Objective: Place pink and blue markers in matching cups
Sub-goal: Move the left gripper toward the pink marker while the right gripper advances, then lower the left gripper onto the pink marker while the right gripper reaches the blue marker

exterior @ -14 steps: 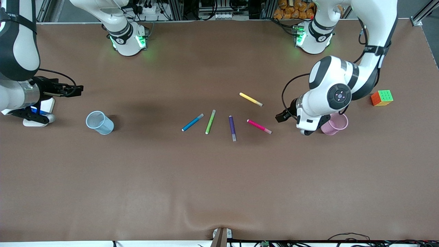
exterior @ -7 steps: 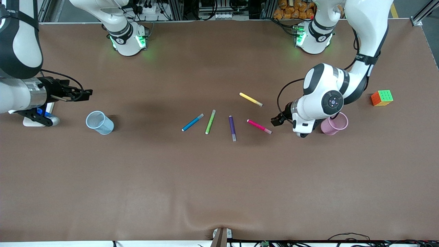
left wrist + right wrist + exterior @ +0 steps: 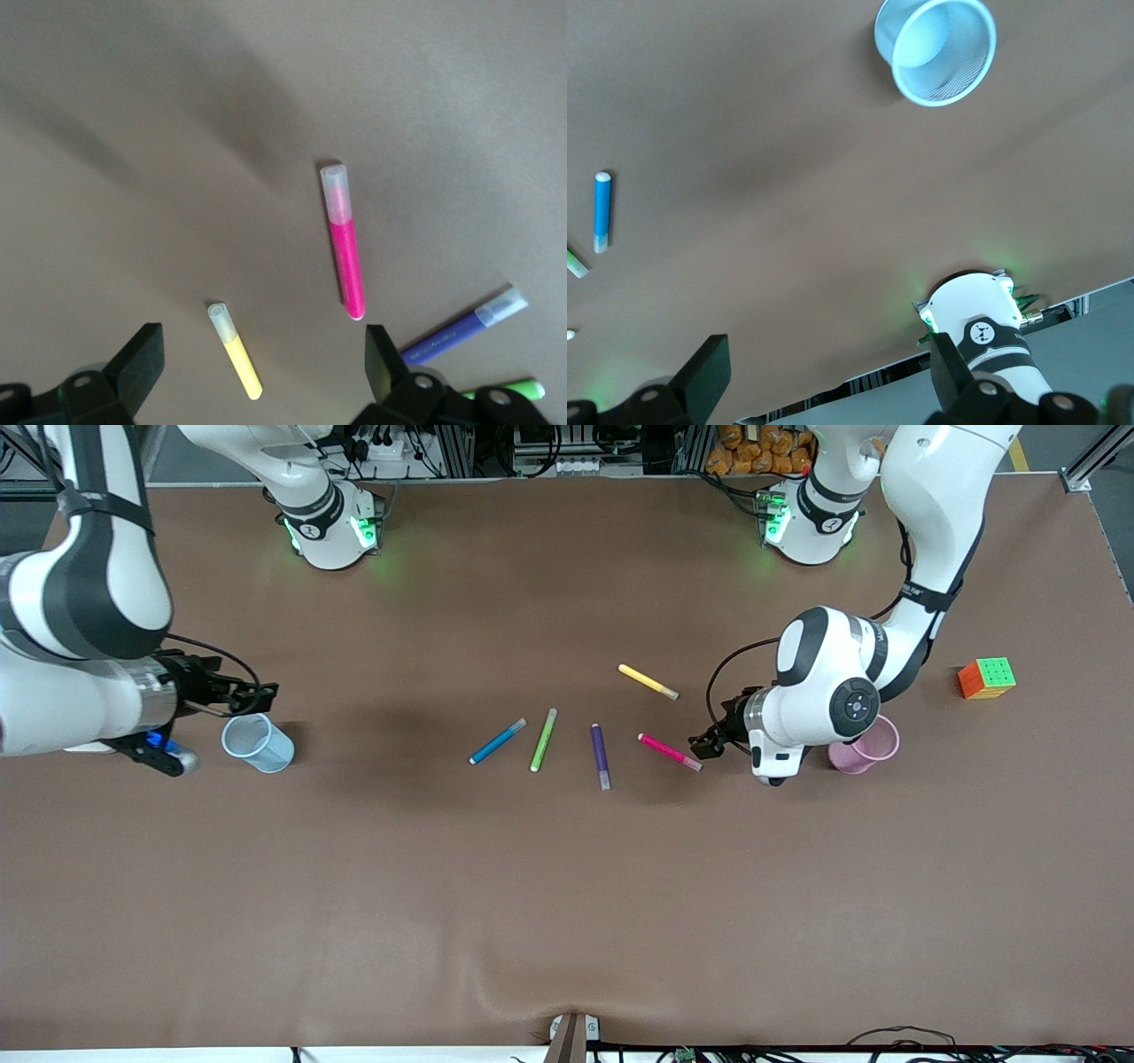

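Markers lie fanned across the middle of a brown counter (image 3: 567, 903) as two Franka arms reach in from either end. The left pincer (image 3: 706, 740) hangs low just beside the capped end of the pink marker (image 3: 669, 751), fingers spread wide and grasping nothing; its wrist view shows the pink marker (image 3: 344, 243) lying flat between the two dark fingertips (image 3: 381, 363), untouched. The pink cup (image 3: 864, 745) stands upright near that arm's wrist, toward the left arm's end of the counter, partly hidden by the arm.

At the right arm's end, the right pincer (image 3: 257, 691) hovers high above the counter, off to the side of the pale blue cup (image 3: 257, 742), also released and empty. The wrist view looks down into the blue cup (image 3: 936, 50), which holds nothing.

The blue marker (image 3: 497, 741) rests flat on the counter well apart from its cup, beside a lime-green marker (image 3: 543, 740). A dark purple marker (image 3: 600, 755) lies between the green and pink ones, and a yellow marker (image 3: 648, 682) sits farther from the front camera than the pink marker. A colour-tiled puzzle cube (image 3: 986, 677) sits near the left arm's end of the counter.
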You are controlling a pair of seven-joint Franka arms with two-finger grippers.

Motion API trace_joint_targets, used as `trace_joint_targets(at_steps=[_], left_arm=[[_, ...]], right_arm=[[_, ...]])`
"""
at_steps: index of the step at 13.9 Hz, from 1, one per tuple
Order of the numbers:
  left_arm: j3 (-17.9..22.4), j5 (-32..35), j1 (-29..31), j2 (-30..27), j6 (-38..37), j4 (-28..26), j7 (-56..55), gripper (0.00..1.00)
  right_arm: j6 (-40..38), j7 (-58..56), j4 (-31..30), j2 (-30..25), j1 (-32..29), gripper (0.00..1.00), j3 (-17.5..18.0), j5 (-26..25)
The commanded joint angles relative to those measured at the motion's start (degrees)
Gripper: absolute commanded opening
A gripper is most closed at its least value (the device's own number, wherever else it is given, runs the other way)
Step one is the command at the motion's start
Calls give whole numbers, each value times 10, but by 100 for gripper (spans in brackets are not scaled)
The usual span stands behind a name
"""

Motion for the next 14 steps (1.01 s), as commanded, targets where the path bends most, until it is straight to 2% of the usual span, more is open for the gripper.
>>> trace_joint_targets(at_steps=[1,4,7,11,14], left_arm=[[1,-8,-21,5,6,4,-39,100],[1,-8,-26,18,23,4,-80,100],[1,-8,-45,24,35,5,-128,100],[1,-8,-45,50,56,7,-154,100],[1,-15,-42,76,76,18,-186,100]], right_arm=[[25,14,-40,-13,2,100,1,31],[35,56,-51,-17,6,100,9,48],[68,147,-56,-25,8,100,51,48],[177,209,-138,-66,8,100,106,48],[258,276,-189,-76,8,100,163,44]])
